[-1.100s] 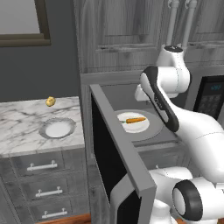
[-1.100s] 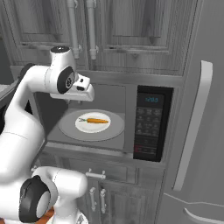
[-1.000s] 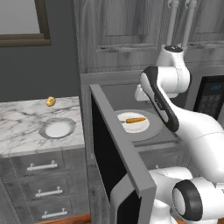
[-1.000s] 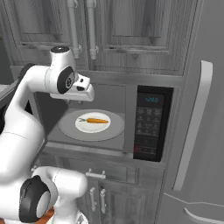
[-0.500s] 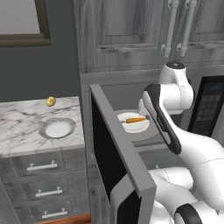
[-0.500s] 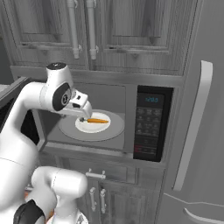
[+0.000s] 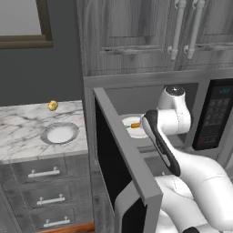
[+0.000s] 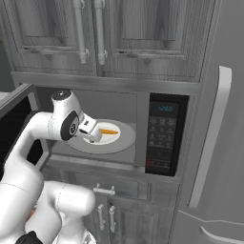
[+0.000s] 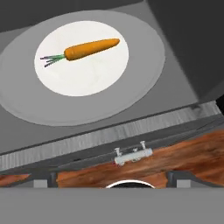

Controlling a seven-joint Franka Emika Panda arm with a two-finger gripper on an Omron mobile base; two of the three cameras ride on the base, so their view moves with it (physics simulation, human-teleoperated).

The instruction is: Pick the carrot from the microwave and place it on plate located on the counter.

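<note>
The carrot [image 9: 87, 49] lies on a round white dish [image 9: 83, 81] inside the microwave [image 8: 125, 102], leafy end to the left in the hand view. The right base view shows the carrot [image 8: 109, 131] just right of my gripper [image 8: 94, 136], which hovers at the cavity's mouth, apart from it. My gripper [image 9: 111, 180] is open, nothing between its fingertips [image 9: 43, 178]. In the left base view the carrot [image 7: 135, 125] peeks out beside my arm. The grey-rimmed plate [image 7: 47, 135] sits on the marble counter [image 7: 22, 129] to the left.
The microwave door [image 7: 119, 157] stands open towards me, between the cavity and the counter. A small yellow lump [image 7: 53, 105] rests at the counter's back. Grey drawers [image 7: 43, 173] sit below the counter, cabinets [image 8: 95, 33] above the microwave. The control panel [image 8: 162, 136] is right of the cavity.
My arm has swung down and forward, bringing the hand from above the cavity's left side to just over the dish's near edge. The carrot has not moved.
</note>
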